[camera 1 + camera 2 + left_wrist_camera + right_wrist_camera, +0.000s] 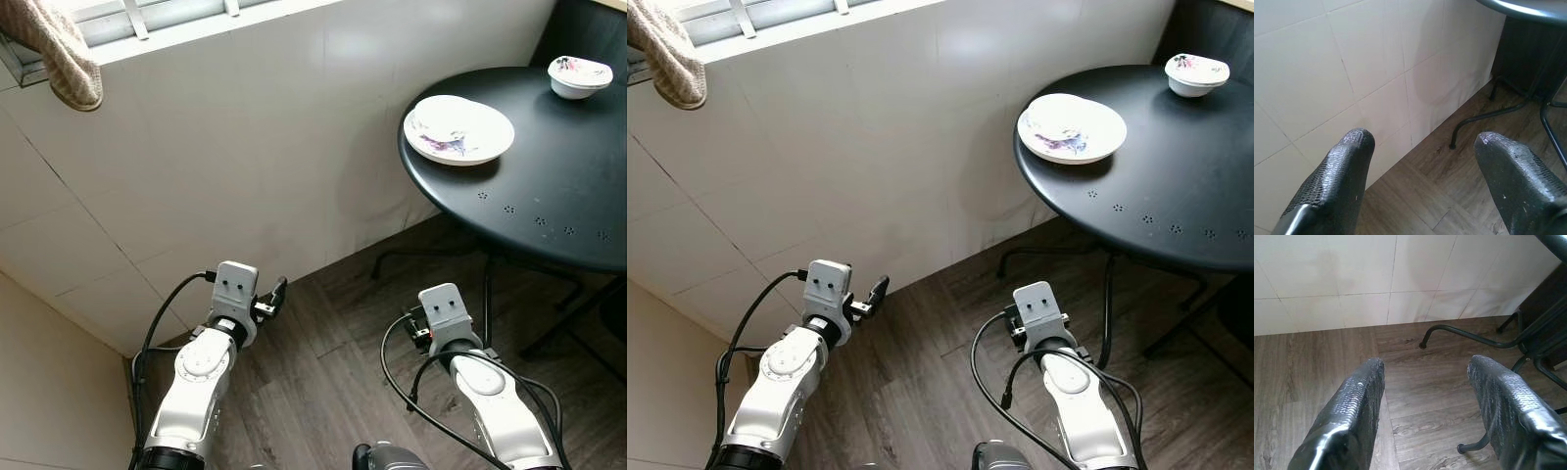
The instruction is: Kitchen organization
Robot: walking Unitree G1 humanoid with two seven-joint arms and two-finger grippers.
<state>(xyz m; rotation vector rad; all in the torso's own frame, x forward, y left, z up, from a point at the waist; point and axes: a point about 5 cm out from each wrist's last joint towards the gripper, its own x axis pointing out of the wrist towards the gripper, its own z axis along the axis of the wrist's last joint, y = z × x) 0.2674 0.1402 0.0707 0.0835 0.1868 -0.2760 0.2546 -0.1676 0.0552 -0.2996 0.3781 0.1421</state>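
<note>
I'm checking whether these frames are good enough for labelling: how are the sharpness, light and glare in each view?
Left eye view: sharp, evenly daylit; soft glare on the black table, and the plate casts a faint shadow. Right eye view: the same. Left wrist view: the left hand fingers are close and soft, the tiled wall hazy. Right wrist view: the floor is clear, with shine on the right hand fingers.

Home dining corner: tiled wall (245, 147), wood floor (323, 372), dishes on round table (568, 196).

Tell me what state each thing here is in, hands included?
Left hand: open, empty, low over the floor by the tiled wall.
Right hand: open, empty, over the floor near the table's legs.
Plate: upright on the table, empty.
Bowl: upright on the table.
Towel: hanging from the sill.
</note>
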